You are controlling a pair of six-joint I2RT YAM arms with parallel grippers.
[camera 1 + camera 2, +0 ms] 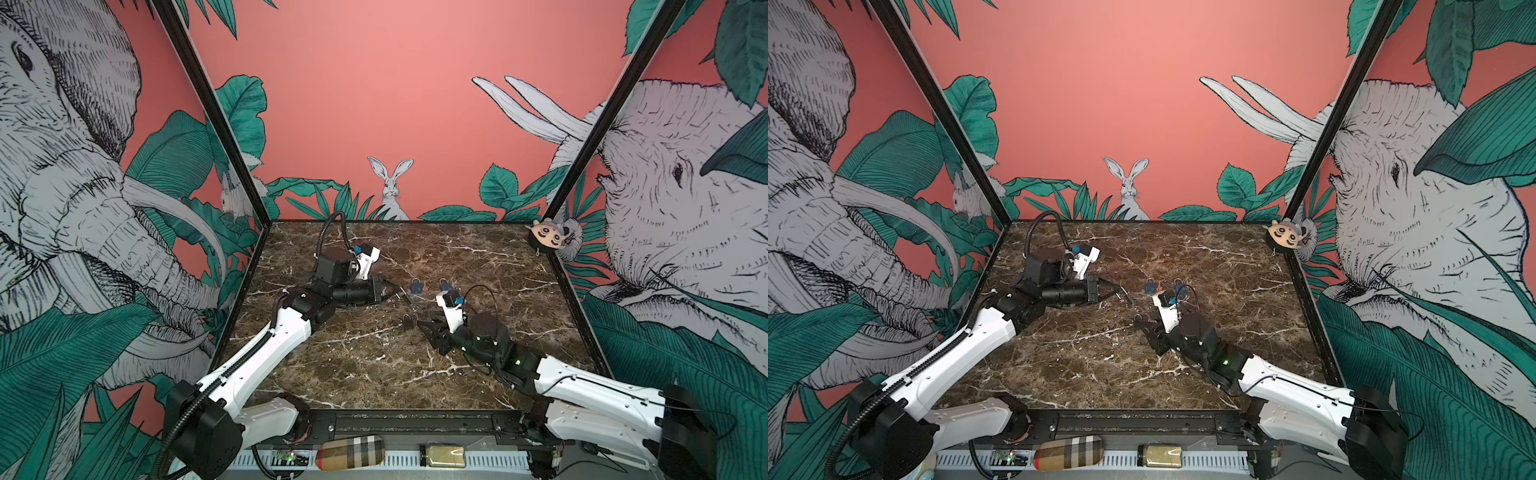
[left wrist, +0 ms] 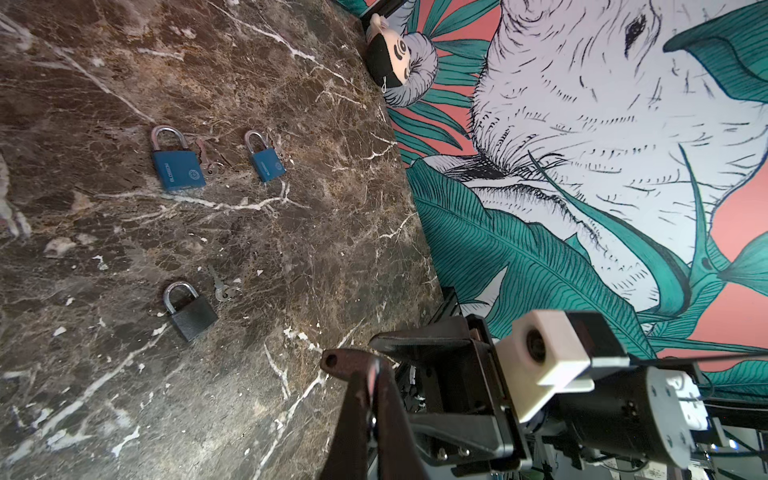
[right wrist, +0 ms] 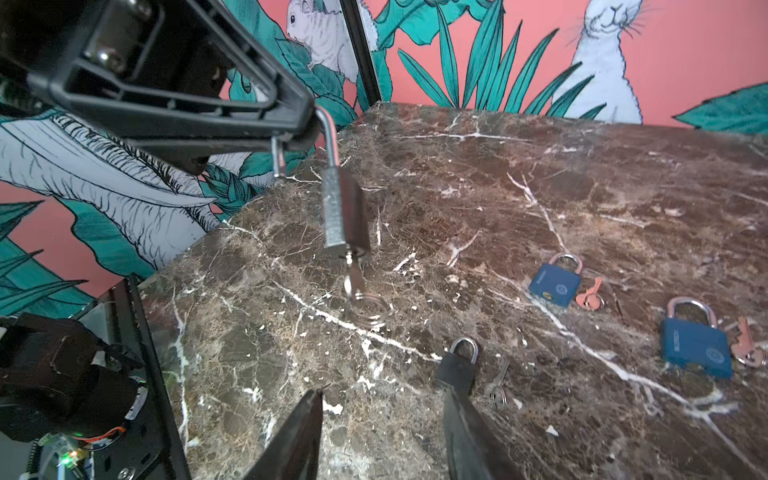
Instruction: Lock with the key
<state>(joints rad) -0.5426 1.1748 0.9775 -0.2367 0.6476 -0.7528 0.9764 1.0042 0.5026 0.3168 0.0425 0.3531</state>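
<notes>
Silver padlock (image 3: 345,212) hangs pinched in left fingers (image 3: 249,120); right fingers (image 3: 299,440) apart, empty.

Shackle crown of the silver padlock (image 3: 347,216) out of sight inside the left end effector (image 3: 297,133); key (image 3: 354,281) blurred.

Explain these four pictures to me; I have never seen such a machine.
These are two robot arms on a marble-patterned table. Two pictures look down from a camera pair overhead; the other two come from a camera on each arm's wrist. Each arm ends in a claw. The left claw is shut on the shackle of a silver padlock, which hangs from it with a key in its base, seen best from the right wrist. The right claw is open and empty. On the table lie two blue padlocks, each beside a reddish key, and a black padlock beside a silver key. A plush toy sits at a far corner.
</notes>
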